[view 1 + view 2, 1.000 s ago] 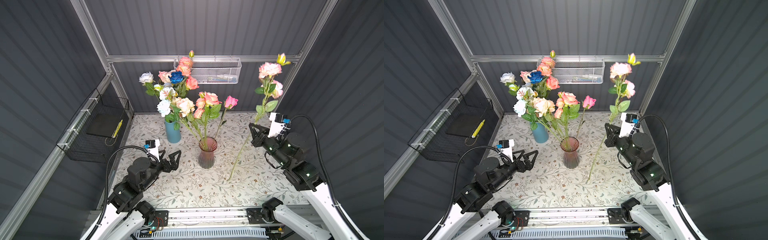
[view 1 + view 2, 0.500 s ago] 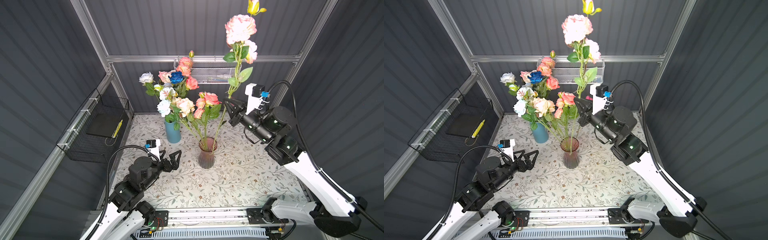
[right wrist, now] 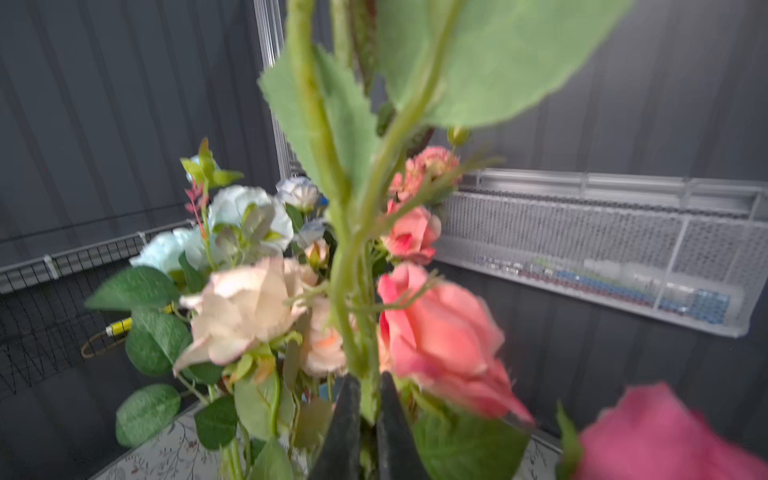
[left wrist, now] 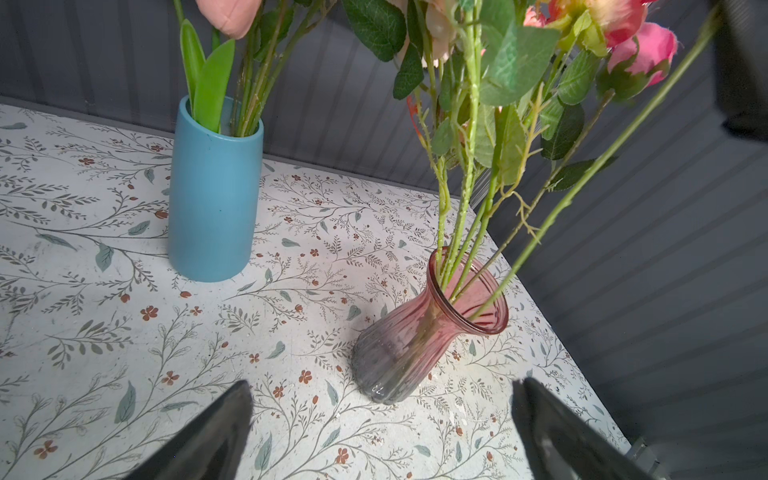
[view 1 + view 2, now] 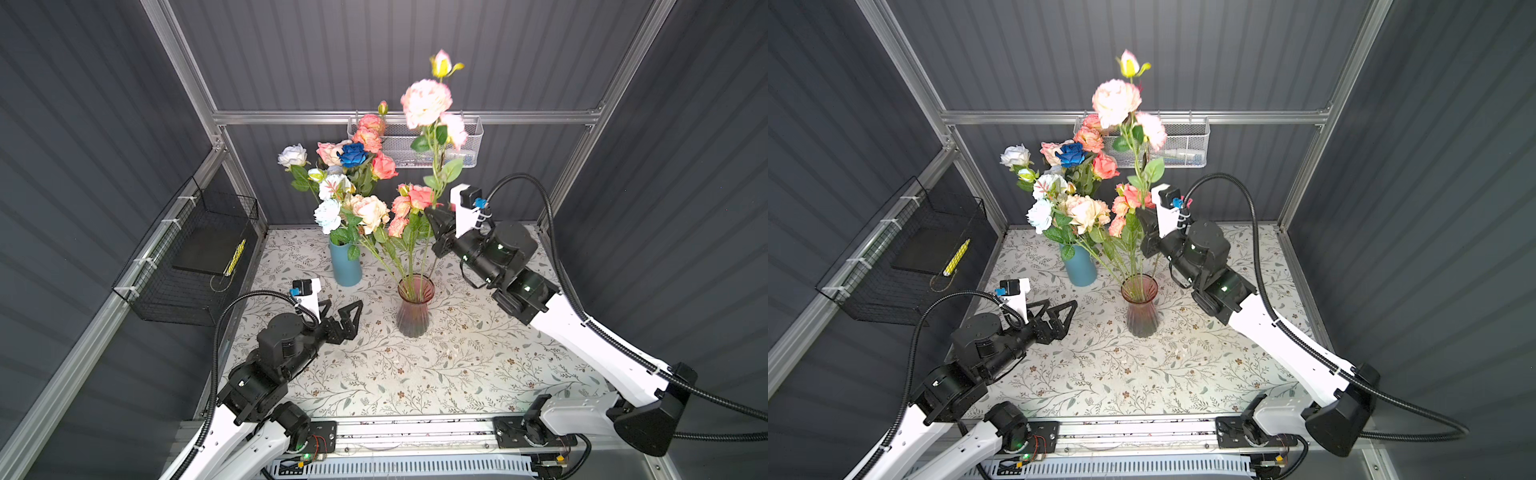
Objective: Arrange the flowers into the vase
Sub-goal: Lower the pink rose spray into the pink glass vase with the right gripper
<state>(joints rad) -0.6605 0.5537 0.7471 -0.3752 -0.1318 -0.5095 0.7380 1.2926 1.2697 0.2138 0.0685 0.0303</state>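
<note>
scene: two robot arms over a floral-print table (image 5: 415,374), seen from above
right gripper (image 3: 370,380): pinched tight on green stem of held rose (image 5: 425,102), approx mid-stem, just under its leaves
held rose: stood tall, near upright; pale pink head & yellow bud sat well above the rest; lower end looked just inside mouth of pink glass vase (image 4: 415,345)
left gripper (image 5: 344,306): jaws spread wide, nothing in them; hovered well above table near pink glass vase, not touching it
other flowers (image 5: 353,166): most, incl the deep blue one, stood in blue vase (image 5: 345,266) just beside & further back; a few pink/peach stems were already in pink glass vase
handling (judgement): stem prob light, thin, springy; top-heavy, so head likely to sway; petals & leaves soft, easy to crush; glass looked fragile & tippable
where to hold (judgement): bare stem below leaves, never the head; lower grip = steadier tip
</note>
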